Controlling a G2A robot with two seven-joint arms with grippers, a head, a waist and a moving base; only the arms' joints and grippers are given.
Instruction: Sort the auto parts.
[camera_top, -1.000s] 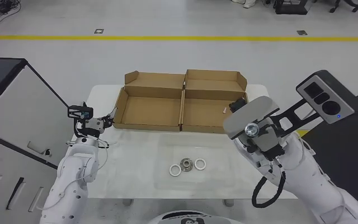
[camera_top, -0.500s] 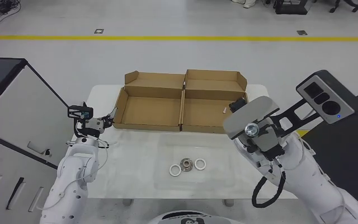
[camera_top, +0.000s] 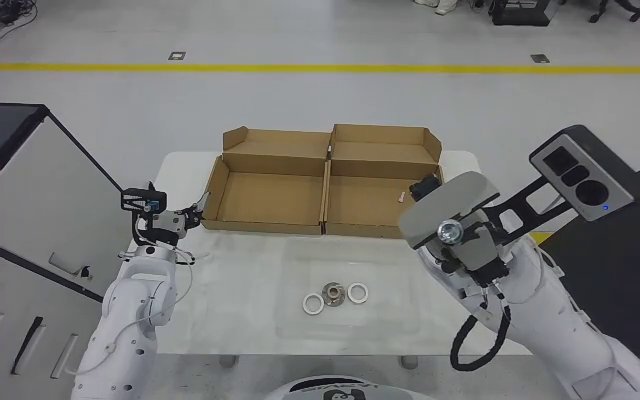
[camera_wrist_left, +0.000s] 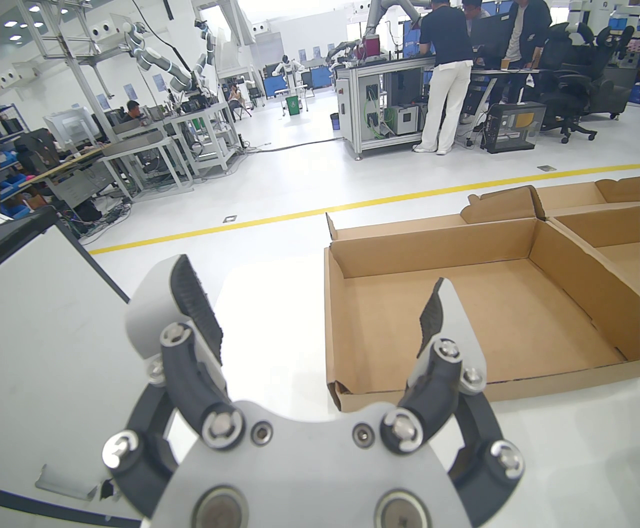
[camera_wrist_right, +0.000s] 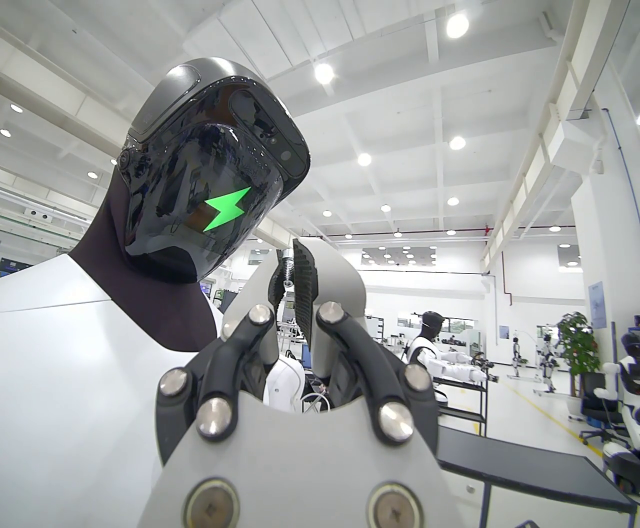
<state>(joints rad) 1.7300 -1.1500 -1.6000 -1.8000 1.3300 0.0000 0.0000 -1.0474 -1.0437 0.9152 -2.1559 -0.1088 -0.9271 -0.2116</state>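
Observation:
Two white rings (camera_top: 313, 303) (camera_top: 357, 293) and a metal hub (camera_top: 332, 295) lie together at the table's front middle. Behind them stand two open cardboard boxes, the left box (camera_top: 268, 198) (camera_wrist_left: 465, 320) bare inside, the right box (camera_top: 375, 205) with a small part (camera_top: 397, 197) in it. My left gripper (camera_top: 197, 212) (camera_wrist_left: 310, 280) is open and holds nothing, just off the left box's near-left corner. My right gripper (camera_wrist_right: 290, 257) (camera_top: 448, 233) is raised high at the right and points up toward the head. It is shut on a small threaded metal part (camera_wrist_right: 286, 265).
A clear plastic tray (camera_top: 290, 262) lies under the loose parts. A grey cabinet (camera_top: 40, 200) stands off the table's left edge. The raised right arm covers the table's right front.

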